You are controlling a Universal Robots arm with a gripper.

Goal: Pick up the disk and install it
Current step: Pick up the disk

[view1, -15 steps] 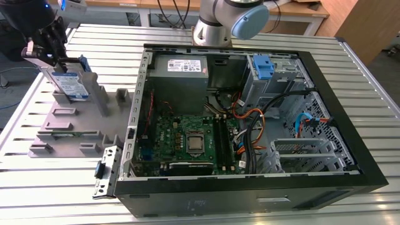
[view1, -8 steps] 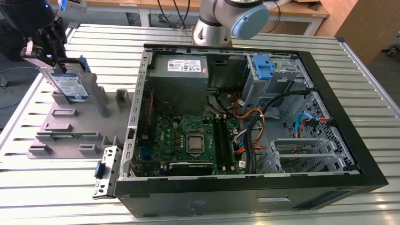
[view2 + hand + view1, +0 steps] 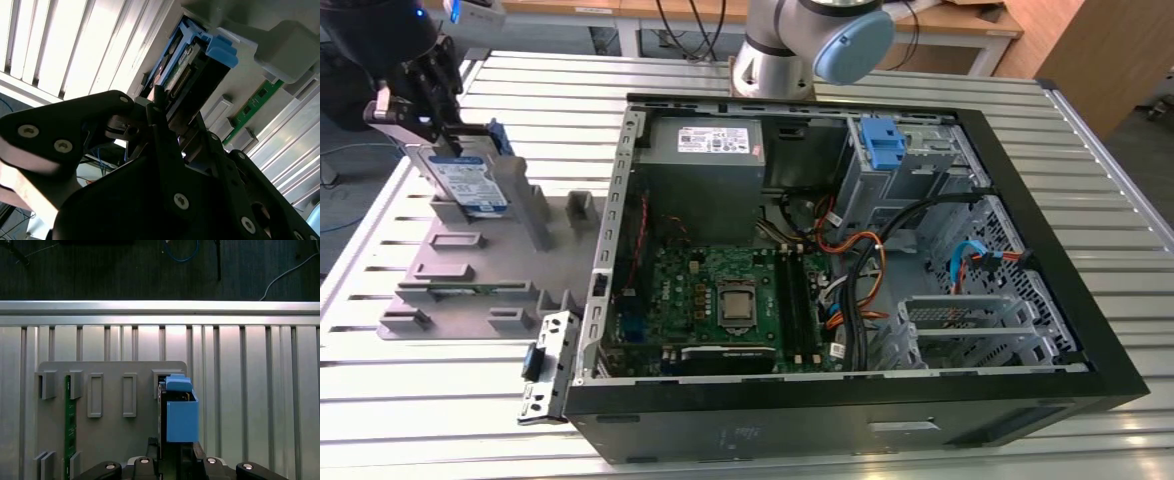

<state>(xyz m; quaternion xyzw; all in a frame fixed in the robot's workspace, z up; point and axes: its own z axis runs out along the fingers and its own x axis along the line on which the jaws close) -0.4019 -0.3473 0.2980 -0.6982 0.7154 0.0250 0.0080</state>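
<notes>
Disk (image 3: 467, 185): white/blue label, print unreadable. Gripper (image 3: 451, 140) clamped on disk, held upright at grey fixture (image 3: 480, 272).

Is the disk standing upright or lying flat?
Upright. In the exterior view the disk stands on edge at the grey holder, its labelled face vertical, the claw at its top.

Arm (image 3: 790, 45) extended toward the exterior view's left; claw (image 3: 454, 135) pointing down, fingers clamped on the disk (image 3: 464, 182).
</notes>
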